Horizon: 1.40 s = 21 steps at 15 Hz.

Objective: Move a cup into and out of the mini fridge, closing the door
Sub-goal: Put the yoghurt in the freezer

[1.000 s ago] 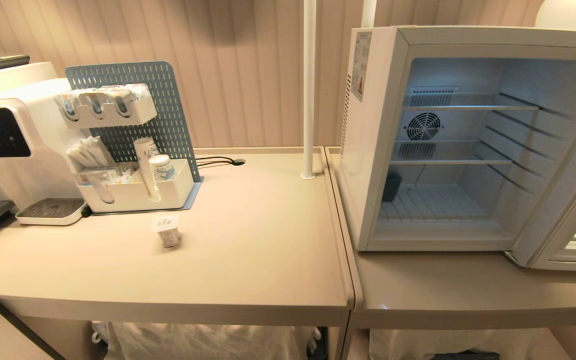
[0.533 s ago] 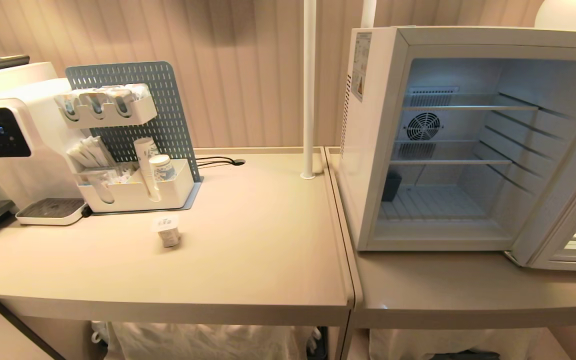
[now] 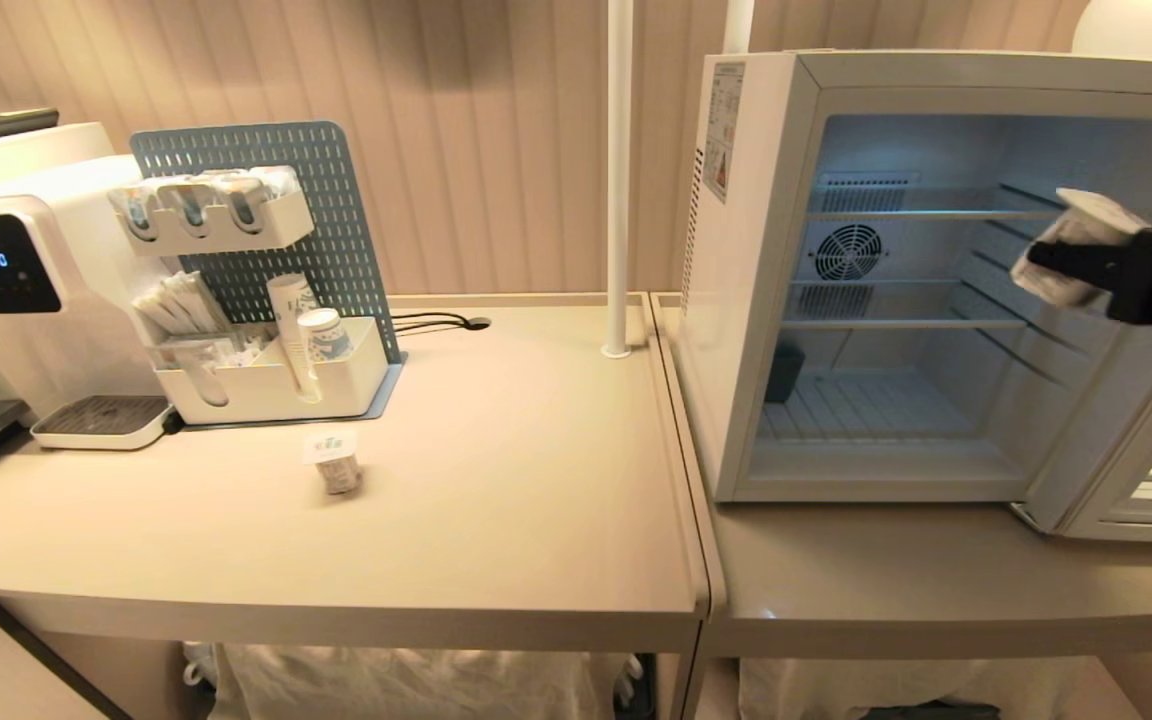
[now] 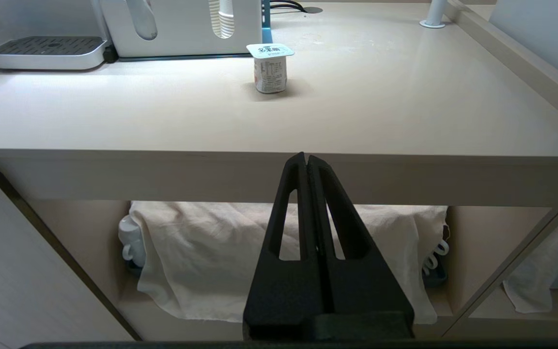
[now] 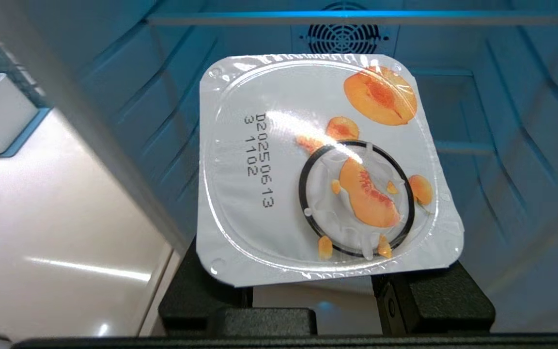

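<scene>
Across the left part of the scene nothing has been altered. A small sealed pot (image 3: 337, 468) is left standing on the table (image 3: 496, 480), just in front of the white organiser (image 3: 271, 385) and its blue pegboard (image 3: 326, 220); apart from the figures on the display, the water dispenser (image 3: 6, 290) beside them is as it was. The left claw (image 4: 306, 162) is parked low, in front of the table edge and below the top, its fingers pressed together with nothing between them.

The change is found on the right. A second ago no arm was to be seen in the head view; now the right claw (image 3: 1066, 255) has been brought in from the right edge, in front of the open mouth of the mini fridge (image 3: 751, 300). A cup (image 3: 1076, 245) with a peach-printed foil lid is clamped between its fingers. The door (image 3: 1116, 420) is swung wide at the right.

From this it is judged that the carry towards the fridge is under way and that placing is the step in hand; closing the door is not yet done.

The cup is held at about the level of the gap between the upper and lower clear shelves (image 3: 901, 322). In the right wrist view the lid (image 5: 327, 169) is tilted towards the camera, with the fingers (image 5: 201, 295) seen beneath it on either side of the body. Whether the cup has yet crossed the fridge's front frame cannot be told.
</scene>
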{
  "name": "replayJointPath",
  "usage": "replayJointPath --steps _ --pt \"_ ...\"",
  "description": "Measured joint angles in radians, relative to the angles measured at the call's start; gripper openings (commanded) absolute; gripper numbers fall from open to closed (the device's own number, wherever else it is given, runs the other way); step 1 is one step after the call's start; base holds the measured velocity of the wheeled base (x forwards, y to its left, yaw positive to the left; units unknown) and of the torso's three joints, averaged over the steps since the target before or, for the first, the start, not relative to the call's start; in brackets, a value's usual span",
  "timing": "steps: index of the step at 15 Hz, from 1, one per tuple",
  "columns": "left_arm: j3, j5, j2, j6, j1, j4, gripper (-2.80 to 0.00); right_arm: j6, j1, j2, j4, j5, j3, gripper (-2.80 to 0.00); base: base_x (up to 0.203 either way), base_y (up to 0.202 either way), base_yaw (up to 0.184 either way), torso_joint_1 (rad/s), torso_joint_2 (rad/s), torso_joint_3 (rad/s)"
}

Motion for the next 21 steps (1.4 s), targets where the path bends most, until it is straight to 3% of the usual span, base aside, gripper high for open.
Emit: replayJointPath --steps 6,10,21 --pt "0.0 0.001 0.0 -0.001 0.001 0.0 -2.8 -0.001 0.044 0.367 -0.024 -0.088 -0.248 -2.8 0.0 0.0 0.0 0.0 0.0 0.0" --pt "0.0 0.0 0.0 -0.001 0.0 -0.001 -2.8 0.001 0.055 0.473 -0.152 -0.153 -0.265 -2.8 0.0 0.0 0.0 0.0 0.0 0.0" --pt "0.0 0.001 0.0 -0.001 0.0 0.0 -2.8 -0.002 0.079 0.585 -0.173 -0.163 -0.29 -2.8 0.0 0.0 0.0 0.0 0.0 0.0"
